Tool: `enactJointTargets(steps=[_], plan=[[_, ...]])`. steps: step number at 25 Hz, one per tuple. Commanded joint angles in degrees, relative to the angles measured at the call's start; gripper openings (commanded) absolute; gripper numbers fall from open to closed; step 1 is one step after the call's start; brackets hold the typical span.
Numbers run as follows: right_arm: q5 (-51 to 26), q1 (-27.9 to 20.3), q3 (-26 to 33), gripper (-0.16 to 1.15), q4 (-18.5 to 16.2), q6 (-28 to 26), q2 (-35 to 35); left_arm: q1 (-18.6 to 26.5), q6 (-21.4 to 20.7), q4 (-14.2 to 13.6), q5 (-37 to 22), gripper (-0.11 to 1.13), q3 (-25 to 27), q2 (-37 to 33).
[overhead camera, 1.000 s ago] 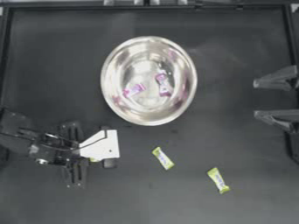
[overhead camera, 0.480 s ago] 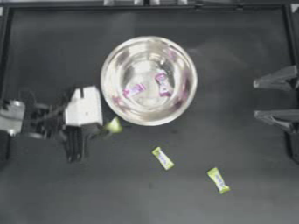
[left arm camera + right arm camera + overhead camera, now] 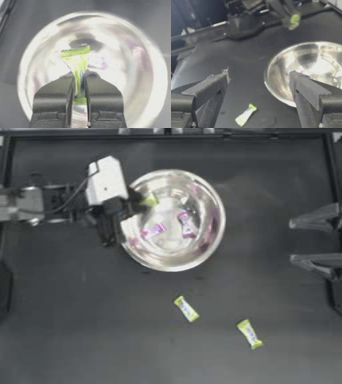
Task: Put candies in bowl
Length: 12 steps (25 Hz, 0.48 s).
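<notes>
Nearest the front edge of the table (image 3: 60, 328), well clear of the bowl (image 3: 212, 235), two yellow-green candies (image 3: 186, 308) (image 3: 250, 334) lie apart on open dark surface. Inside the shiny bowl rest two pink-purple candies (image 3: 154, 231) (image 3: 186, 224). The left gripper (image 3: 137, 204) hangs over the bowl's left rim, jaws clamped on a third yellow-green candy (image 3: 77, 65) whose crinkled end fans out above the bowl, while the right gripper (image 3: 314, 240) waits far right of the bowl, jaws spread wide.

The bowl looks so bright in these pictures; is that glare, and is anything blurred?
Left wrist view: glare whitens the bowl; the yellow-green candy in the left pincer is fairly sharp. Top view: softer shine on the bowl. Right wrist view: bright patch inside the bowl; the left pincer looks soft.
</notes>
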<state>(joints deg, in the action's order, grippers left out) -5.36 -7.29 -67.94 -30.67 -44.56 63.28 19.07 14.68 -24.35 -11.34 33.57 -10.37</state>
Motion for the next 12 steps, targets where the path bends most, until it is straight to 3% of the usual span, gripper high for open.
enactJointTargets(steps=[1, 9, 12], plan=[[0.18, 0.09, 1.14, 0.99, -0.09, -0.09, -0.88, 2.55, -1.23, 0.09, 0.97, 0.43, -4.31, 4.66], [0.0, 0.09, 1.14, 0.99, -0.18, -0.09, -0.88, 3.96, -2.46, 0.09, 3.34, 0.42, -8.61, 12.66], [0.0, 0.09, 1.14, 0.99, -0.26, 0.0, -0.88, 3.96, -2.29, 0.53, 3.25, 0.48, -8.61, 13.8]])
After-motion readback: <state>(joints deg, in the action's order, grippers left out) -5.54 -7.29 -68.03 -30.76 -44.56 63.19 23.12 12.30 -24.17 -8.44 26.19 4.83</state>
